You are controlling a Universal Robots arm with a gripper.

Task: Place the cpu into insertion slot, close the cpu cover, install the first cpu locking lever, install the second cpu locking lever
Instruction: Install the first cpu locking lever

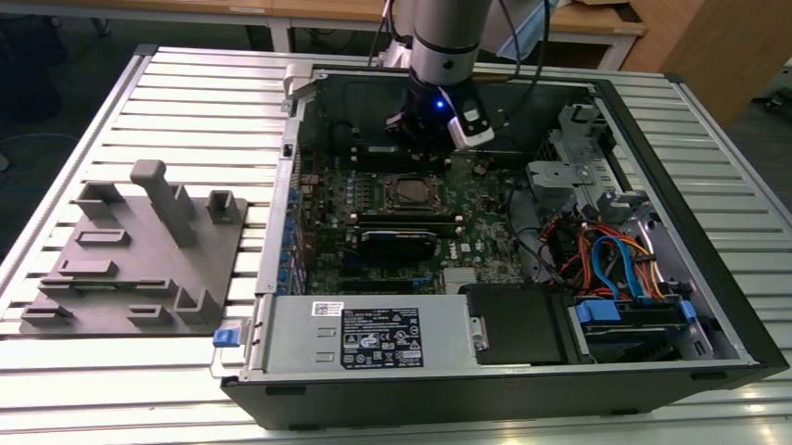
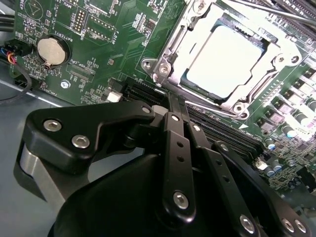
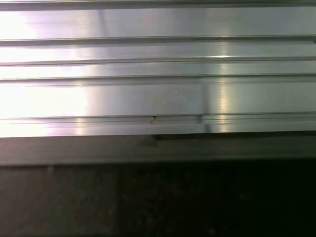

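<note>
**Gripper closed and empty beside the seated cpu**

Gripper (image 2: 173, 106) fingers (image 2: 177, 148) are pressed together with nothing between them in the second wrist view, their tips just short of the insertion slot (image 2: 163, 69). Just beyond the tips, the cpu (image 2: 224, 59) lies flat in the slot, with the cpu cover (image 2: 197, 29) shut down around it as a silvery frame. In the exterior view the gripper (image 1: 421, 139) hangs inside the open computer case (image 1: 693, 278), close above the motherboard (image 1: 483, 246) and beside the socket. A grey fixture tray (image 1: 136, 250) sits well apart on the slatted table (image 1: 185, 102).
</note>
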